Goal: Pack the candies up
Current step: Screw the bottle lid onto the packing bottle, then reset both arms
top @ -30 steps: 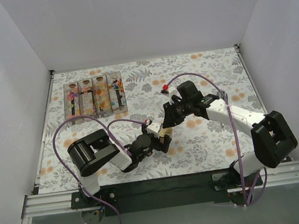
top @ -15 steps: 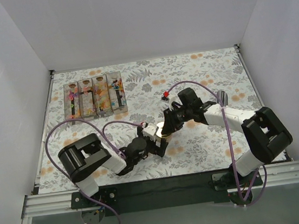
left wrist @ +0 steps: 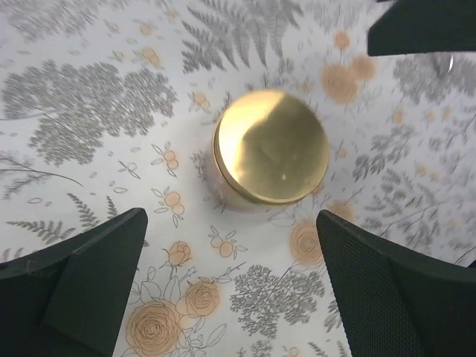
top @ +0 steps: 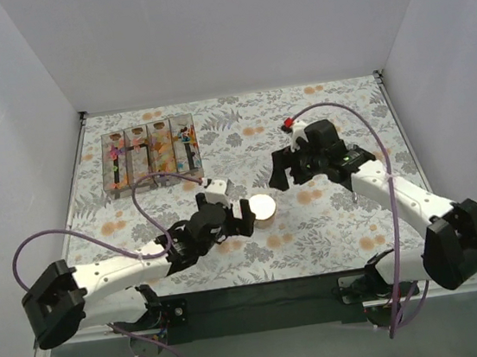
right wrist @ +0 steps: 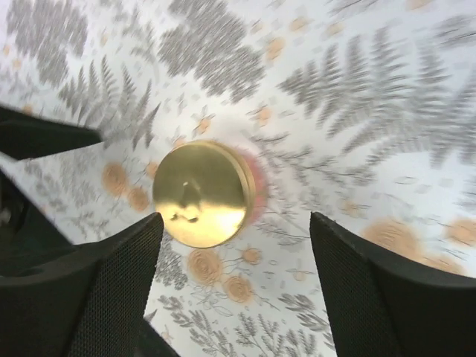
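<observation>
Your flowery counter had four clear boxes at the far left. Your left pincer was wide open and held nothing, just beside the little jar with the gold lid. Your right pincer was open and empty too, farther off. A crooked push could have tipped that jar. The candies sat in the boxes.

The middle of the bench is occupied by a gold-lidded jar, hemmed between the left tool and the right tool. The far left is blocked by four clear boxes; open room is left at the far right.
</observation>
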Controlling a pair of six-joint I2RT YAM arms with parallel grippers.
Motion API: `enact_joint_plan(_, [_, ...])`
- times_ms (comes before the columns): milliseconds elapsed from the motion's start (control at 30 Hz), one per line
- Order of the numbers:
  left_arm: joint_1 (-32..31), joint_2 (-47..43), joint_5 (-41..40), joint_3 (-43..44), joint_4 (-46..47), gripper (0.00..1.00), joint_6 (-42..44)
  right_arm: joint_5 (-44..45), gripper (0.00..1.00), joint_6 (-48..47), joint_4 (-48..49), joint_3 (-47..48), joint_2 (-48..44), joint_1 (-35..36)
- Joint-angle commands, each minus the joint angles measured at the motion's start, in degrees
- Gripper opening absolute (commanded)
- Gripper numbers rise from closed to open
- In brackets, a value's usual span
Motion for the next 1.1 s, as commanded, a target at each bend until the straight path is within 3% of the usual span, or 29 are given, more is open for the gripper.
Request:
enact_joint_plan(0, [0.27,-7.93,-13.31,10.13,-25.25,0.98,-10.29,16.12,0.91,-1.15,-5.21,4.09,-8.02,-3.03])
enact_joint_plan(33, [0.36,-9.08,-16.06,12.17,-30.08,0.98,-15.54,18.95,0.98,-1.16,-6.52,3.66,-9.69,-4.17])
enact_joint_plan(167, [0.36,-14.35,-25.91,22.19,-54.75,0.98,-21.99,32.93,0.98,-0.80,-11.62,2.60,-19.26,-6.81])
enact_joint_plan(300, [0.36,-19.89,-35.41,30.11,-68.61,0.98,-25.09,48.29,0.98,-1.68,-17.07,1.99,-26.65,-7.08])
enact_joint_plan(367, [0.27,-23.76,-37.88,33.28,-72.56,0.98,-24.13,51.39,0.98,-3.17,-18.05,-0.28,-32.10,-7.08])
enact_joint_plan(467, [0.36,-28.67,-41.65,36.26,-76.52,0.98,-23.24,57.20,0.98,-6.33,-16.82,-2.93,-40.80,-7.08])
enact_joint_plan(667, [0.36,-37.12,-46.40,36.46,-75.85,0.98,-21.23,57.83,0.98,-13.53,-9.53,-8.91,-58.30,-7.08])
enact_joint_plan(967, [0.27,-47.14,-51.51,32.06,-66.97,0.98,-17.00,57.91,0.98,-16.37,-8.64,-8.39,-61.04,-7.08])
enact_joint_plan(1067, [0.36,-48.90,-52.82,30.48,-68.36,0.98,-21.63,58.97,0.98,-16.27,-8.73,-8.65,-61.12,-7.08])
